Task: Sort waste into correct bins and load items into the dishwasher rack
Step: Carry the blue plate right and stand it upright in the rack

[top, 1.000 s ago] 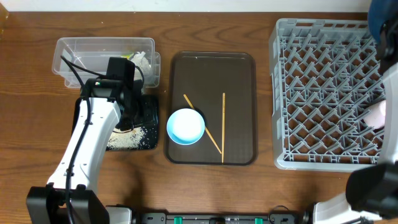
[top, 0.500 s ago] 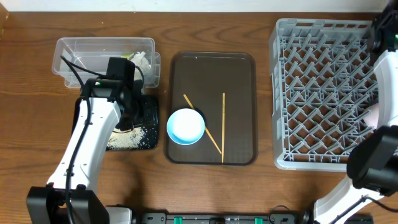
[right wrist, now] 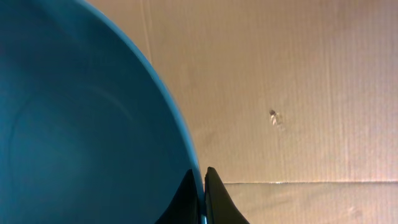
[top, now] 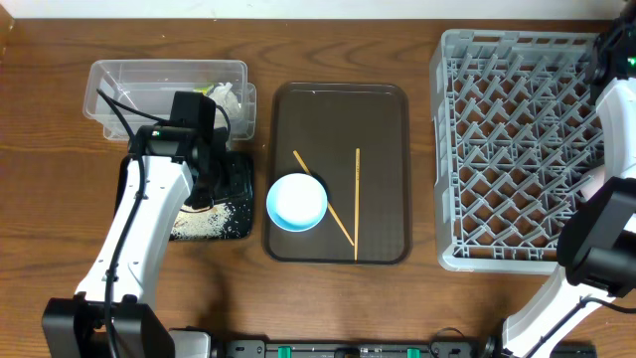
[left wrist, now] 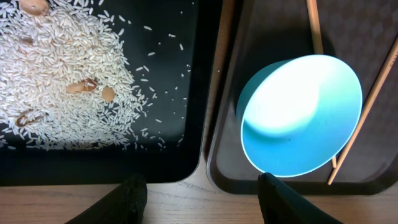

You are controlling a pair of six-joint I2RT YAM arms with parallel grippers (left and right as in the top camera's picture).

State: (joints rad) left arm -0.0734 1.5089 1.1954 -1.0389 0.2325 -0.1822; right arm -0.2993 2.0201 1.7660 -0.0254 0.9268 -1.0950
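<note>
My left gripper (left wrist: 202,194) hangs open and empty over the wood strip between the black tray (left wrist: 168,168) and the brown serving tray (left wrist: 227,167). White rice scraps (left wrist: 62,81) are spread in the black tray. The pale blue bowl (left wrist: 301,112) stands on the serving tray beside two chopsticks (top: 357,199). My right gripper (right wrist: 203,177) is shut on the rim of the dark blue plate (right wrist: 81,124), which fills the left of the right wrist view. The grey dishwasher rack (top: 517,149) stands at the right, with the right arm (top: 616,109) over its right edge.
The clear tub (top: 159,94) sits behind the black tray, with a crumpled white tissue (top: 227,97) at its right end. The left arm (top: 159,189) reaches over the black tray. Brown cardboard (right wrist: 298,93) lies behind the plate in the right wrist view.
The right arm has shifted at the overhead view's right edge, and the dark blue shape in the top right corner has gone from sight. The left arm has not moved.
</note>
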